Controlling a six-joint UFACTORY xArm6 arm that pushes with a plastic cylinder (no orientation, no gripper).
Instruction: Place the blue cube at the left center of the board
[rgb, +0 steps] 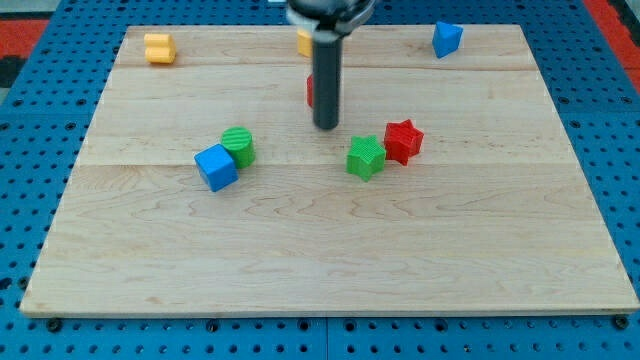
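Rod hides most of a red block (311, 90) and a yellow block (303, 42), so their shapes are unclear. My tip (326, 127) sits right of the blue cube (216, 166), well apart; with no claw, nothing is held.

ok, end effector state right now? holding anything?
No gripper: my tip is a bare rod, holding nothing, touching no block. It sits to the view's right of the blue cube and green cylinder.

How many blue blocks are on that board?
2: a blue cube left of centre, touching a green cylinder, and a blue block at the top right. The rod could hide others.
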